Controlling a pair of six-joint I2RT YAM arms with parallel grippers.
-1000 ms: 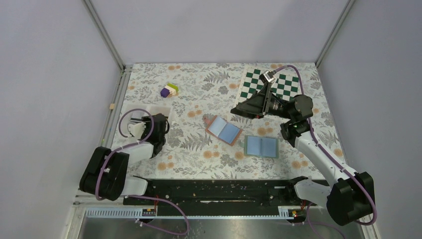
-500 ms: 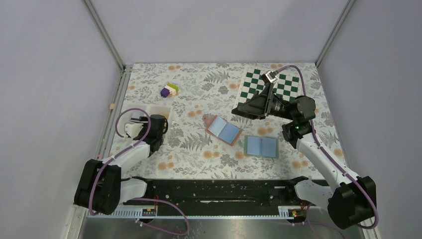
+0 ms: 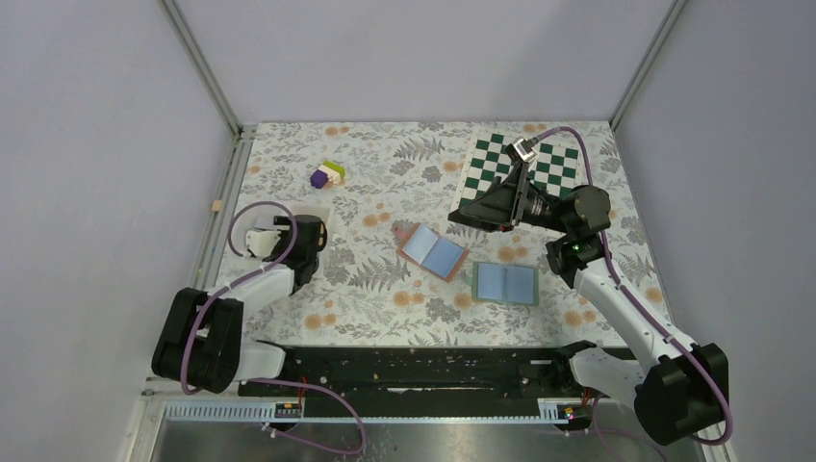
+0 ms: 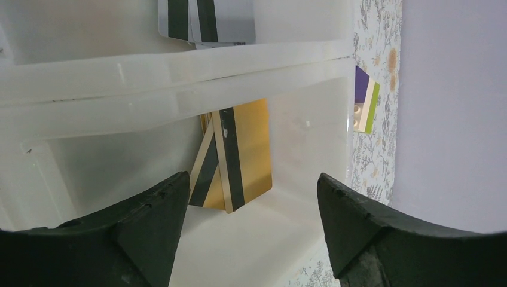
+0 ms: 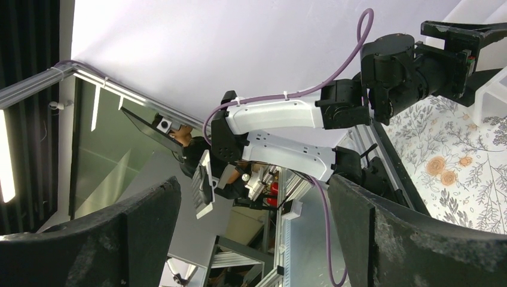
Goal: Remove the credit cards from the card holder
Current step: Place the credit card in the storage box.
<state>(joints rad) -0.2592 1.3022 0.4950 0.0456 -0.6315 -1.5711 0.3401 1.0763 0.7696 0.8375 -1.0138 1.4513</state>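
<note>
Two card holders lie open on the floral cloth: a pink one (image 3: 433,252) and a green one (image 3: 505,283), both showing bluish pages. Yellow-orange credit cards (image 4: 236,155) with black stripes lie in a compartment of a white bin (image 4: 179,66), and silver cards (image 4: 206,18) lie in the compartment beyond. My left gripper (image 3: 311,231) hovers over this bin (image 3: 310,208); in the left wrist view the left gripper (image 4: 252,177) is open and empty above the yellow-orange cards. My right gripper (image 3: 458,214) is raised above the cloth beyond the holders, pointing left; in the right wrist view it (image 5: 254,179) is open and empty.
A green-and-white chessboard (image 3: 524,164) lies at the back right. A purple, yellow and green block (image 3: 327,174) sits behind the bin and shows in the left wrist view (image 4: 363,98). Metal frame posts and walls enclose the table.
My left gripper has shifted slightly farther over the bin. The right arm has hardly moved. The holders have not moved.
</note>
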